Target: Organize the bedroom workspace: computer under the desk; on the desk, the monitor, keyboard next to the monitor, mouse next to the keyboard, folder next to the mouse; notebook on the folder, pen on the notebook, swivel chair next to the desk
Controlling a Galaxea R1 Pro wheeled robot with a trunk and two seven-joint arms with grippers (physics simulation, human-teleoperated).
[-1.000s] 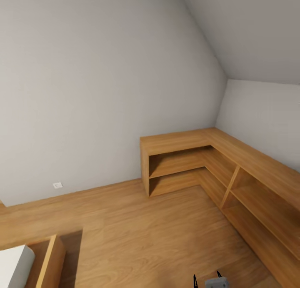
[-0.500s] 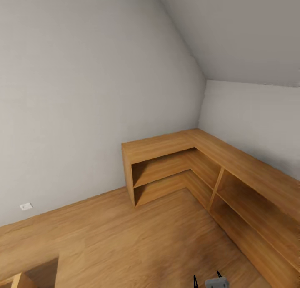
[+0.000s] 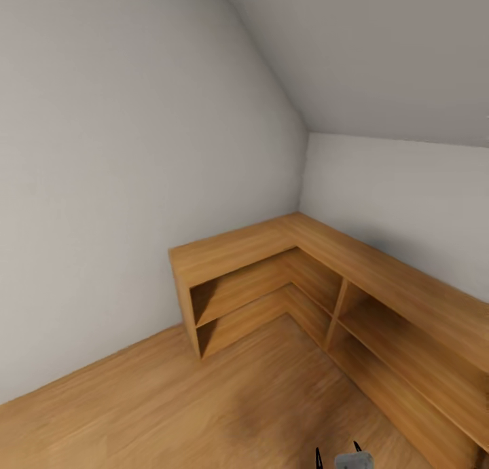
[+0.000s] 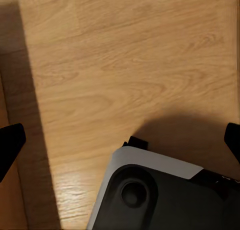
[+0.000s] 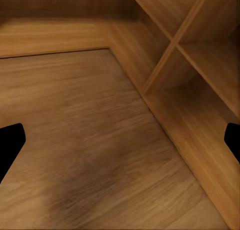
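1. My head camera faces a room corner: an L-shaped oak shelf unit [image 3: 319,279] sits at 4 o'clock against grey walls [image 3: 102,184], on wood floor [image 3: 204,408].
2. Left gripper [image 4: 120,140]: fingertips spread wide, nothing between them; the robot's base [image 4: 165,195] below.
3. Right gripper [image 5: 120,140]: likewise wide apart, holding nothing, over floor beside the shelves.
4. No desk items before me.

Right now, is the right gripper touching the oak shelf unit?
Apart. In the right wrist view the open right gripper hangs over bare floor, with the oak shelf unit further ahead.
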